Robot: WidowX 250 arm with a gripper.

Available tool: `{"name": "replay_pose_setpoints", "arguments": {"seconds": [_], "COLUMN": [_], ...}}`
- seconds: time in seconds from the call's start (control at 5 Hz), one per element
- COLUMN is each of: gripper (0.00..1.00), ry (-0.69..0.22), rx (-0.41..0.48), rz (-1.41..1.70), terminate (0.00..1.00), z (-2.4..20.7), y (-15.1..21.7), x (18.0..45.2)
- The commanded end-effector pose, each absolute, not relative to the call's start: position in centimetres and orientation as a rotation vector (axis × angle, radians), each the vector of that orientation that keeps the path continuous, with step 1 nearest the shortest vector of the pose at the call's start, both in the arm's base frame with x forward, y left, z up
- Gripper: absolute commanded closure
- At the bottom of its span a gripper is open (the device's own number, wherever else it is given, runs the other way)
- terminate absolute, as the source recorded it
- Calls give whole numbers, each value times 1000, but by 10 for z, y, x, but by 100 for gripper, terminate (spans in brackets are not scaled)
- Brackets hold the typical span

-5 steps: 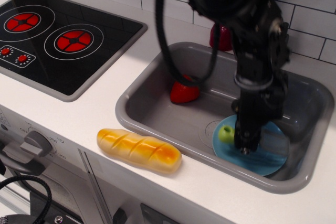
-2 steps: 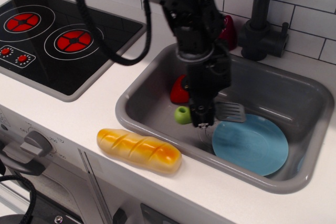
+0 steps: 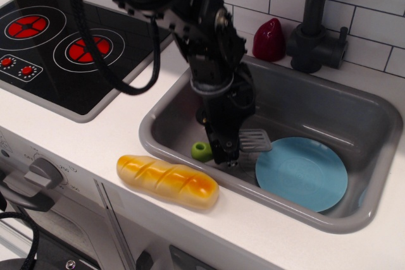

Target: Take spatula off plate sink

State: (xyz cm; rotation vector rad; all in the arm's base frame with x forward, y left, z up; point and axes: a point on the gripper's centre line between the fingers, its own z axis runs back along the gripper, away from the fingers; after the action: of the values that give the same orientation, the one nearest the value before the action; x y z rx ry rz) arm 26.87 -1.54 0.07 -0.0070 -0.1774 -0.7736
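My gripper (image 3: 226,158) is shut on the spatula, low inside the grey sink (image 3: 354,109), left of the plate. The spatula's lime-green handle end (image 3: 202,150) sticks out to the gripper's left and its grey slotted blade (image 3: 254,140) to the right; the middle is hidden by the fingers. The blade sits by the plate's left rim, off the plate. The light-blue plate (image 3: 302,173) lies flat and bare on the sink floor at the right.
A toy bread loaf (image 3: 167,181) lies on the white counter in front of the sink. The black stovetop (image 3: 69,49) is at the left. A dark faucet (image 3: 319,23) and a dark red object (image 3: 269,40) stand behind the sink.
My gripper has carried the spatula from over the plate leftward across the sink floor. The plate is now bare. My arm now hides the red object in the sink.
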Motion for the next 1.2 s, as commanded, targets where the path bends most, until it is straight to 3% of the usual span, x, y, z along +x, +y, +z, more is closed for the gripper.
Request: {"name": "replay_pose_setpoints", "arguments": {"seconds": [0.0,0.2,0.8,1.0], "gripper": [100,0,0,0], "ry": [-159,-104,-110,-199], "rx": [36,23,-13,11], "rz": [-640,-601,-550,-588], "terminate": [0,0,0,0], "z": [-3,2,41,63], "y": [-11,-11,-12,-17], "x": [257,255,254,251]}}
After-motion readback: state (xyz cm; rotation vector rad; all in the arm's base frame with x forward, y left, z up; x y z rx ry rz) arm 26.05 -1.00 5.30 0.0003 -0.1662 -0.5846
